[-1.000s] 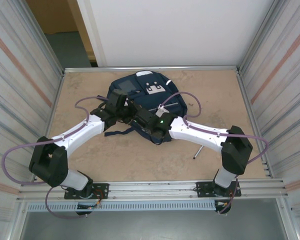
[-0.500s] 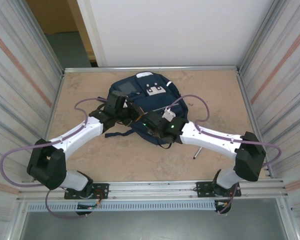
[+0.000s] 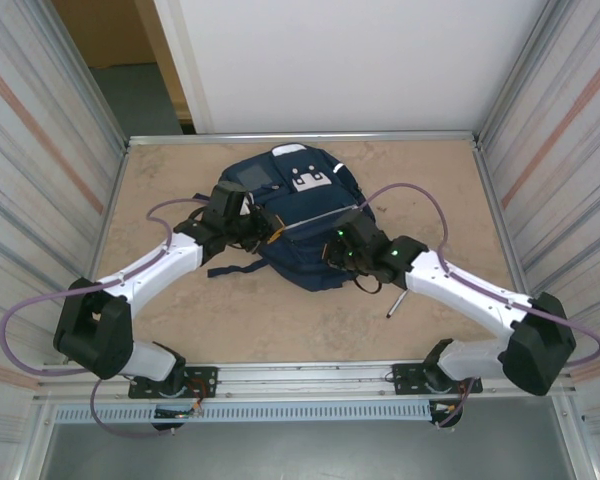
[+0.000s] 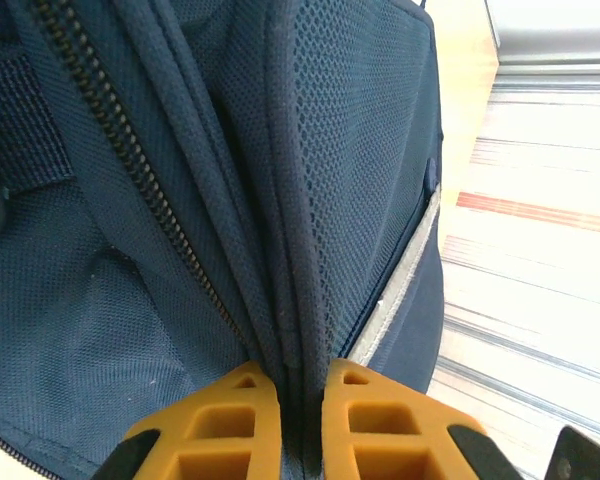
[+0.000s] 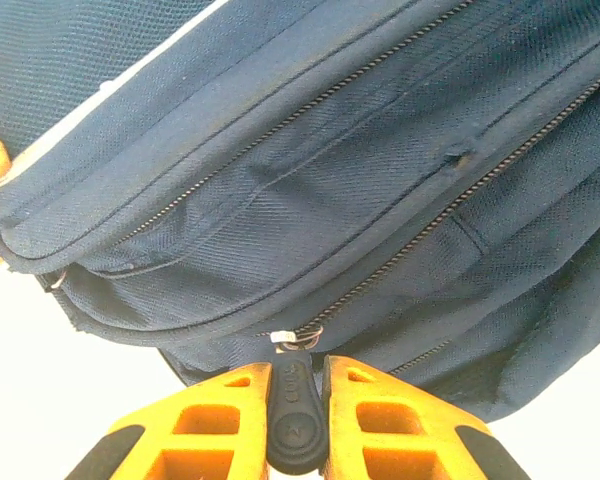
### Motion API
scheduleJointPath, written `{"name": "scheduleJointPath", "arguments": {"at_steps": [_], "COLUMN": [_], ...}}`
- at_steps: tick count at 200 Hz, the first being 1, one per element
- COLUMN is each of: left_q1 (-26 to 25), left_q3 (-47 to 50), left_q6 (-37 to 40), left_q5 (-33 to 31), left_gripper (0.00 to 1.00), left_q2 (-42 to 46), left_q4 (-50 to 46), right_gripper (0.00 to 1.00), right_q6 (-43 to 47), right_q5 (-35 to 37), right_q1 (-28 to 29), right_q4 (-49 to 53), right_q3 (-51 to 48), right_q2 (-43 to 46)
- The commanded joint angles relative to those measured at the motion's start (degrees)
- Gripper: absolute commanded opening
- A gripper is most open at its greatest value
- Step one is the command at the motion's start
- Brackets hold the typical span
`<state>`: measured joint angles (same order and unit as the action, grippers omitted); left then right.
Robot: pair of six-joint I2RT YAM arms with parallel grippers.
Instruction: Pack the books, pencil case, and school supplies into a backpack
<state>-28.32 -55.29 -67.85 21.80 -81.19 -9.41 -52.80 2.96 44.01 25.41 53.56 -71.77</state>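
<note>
The navy backpack [image 3: 298, 240] lies flat at the middle of the table [image 3: 180, 310], toward its far edge. At its near right side the right fingers [image 5: 225, 415] are clamped on a black zip pull [image 5: 295, 410]. On its left side the left fingers [image 4: 245, 420] pinch a fabric seam beside a mesh panel [image 4: 350, 150].

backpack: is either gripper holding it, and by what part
The right gripper pinches the backpack's black zip pull; the left gripper clamps a fabric fold beside a zip.
</note>
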Motion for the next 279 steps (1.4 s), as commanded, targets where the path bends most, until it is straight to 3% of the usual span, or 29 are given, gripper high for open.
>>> {"name": "scheduleJointPath", "arguments": {"at_steps": [1,33,67,94,109,121,127,145,182,229,248,279], "left_q1": [2.96,7.44,12.47,16.47,18.83,19.61,19.91,19.79,17.34,5.51,-0.38,-4.92], "left_q3": [1.04,1.64,-2.46,-7.48,-13.14,-16.72,-17.97,-17.78,-6.47,3.03,3.34,4.07], "left_q6": [2.53,4.60,12.57,17.59,19.45,21.00,21.84,23.07,22.39,12.74,9.31,3.52], "left_q5": [0.74,4.45,7.66,16.81,23.72,26.26,26.50,22.47,10.53,-2.26,-9.57,-14.84], "left_gripper": [0.00,0.00,0.00,0.00,0.07,0.13,0.20,0.35,0.48,0.54,0.55,0.55], "left_q2": [2.80,0.95,-5.46,-14.21,-19.72,-22.50,-23.04,-21.01,-7.85,6.50,7.62,4.61], "left_q4": [1.20,0.60,-3.45,-1.75,-4.17,-6.14,-7.55,-10.50,-13.83,-11.38,-8.85,-3.67], "right_gripper": [0.00,0.00,0.00,0.00,0.00,0.00,0.00,0.00,0.00,0.00,0.00,0.00], "right_q6": [8.61,16.70,21.54,22.19,21.96,22.65,23.10,25.09,29.14,33.52,37.35,43.64], "right_q5": [-3.37,-9.11,-18.53,-24.06,-27.47,-28.66,-28.43,-27.95,-26.93,-27.74,-27.76,-21.73], "right_q1": [-5.65,-10.98,-13.86,-14.07,-13.91,-13.45,-12.97,-11.44,-7.90,-6.80,-5.36,-1.63], "right_q4": [0.86,-1.06,-2.79,-5.29,-8.14,-10.40,-11.14,-12.43,-13.04,-12.47,-11.18,-11.01], "right_q3": [-2.89,-4.70,-4.21,-3.53,-3.64,-3.68,-3.58,-2.64,-0.23,1.09,2.09,2.34], "right_q2": [3.53,5.50,4.78,1.36,-0.98,-2.58,-3.30,-5.02,-7.04,-8.48,-8.23,-6.83]}}
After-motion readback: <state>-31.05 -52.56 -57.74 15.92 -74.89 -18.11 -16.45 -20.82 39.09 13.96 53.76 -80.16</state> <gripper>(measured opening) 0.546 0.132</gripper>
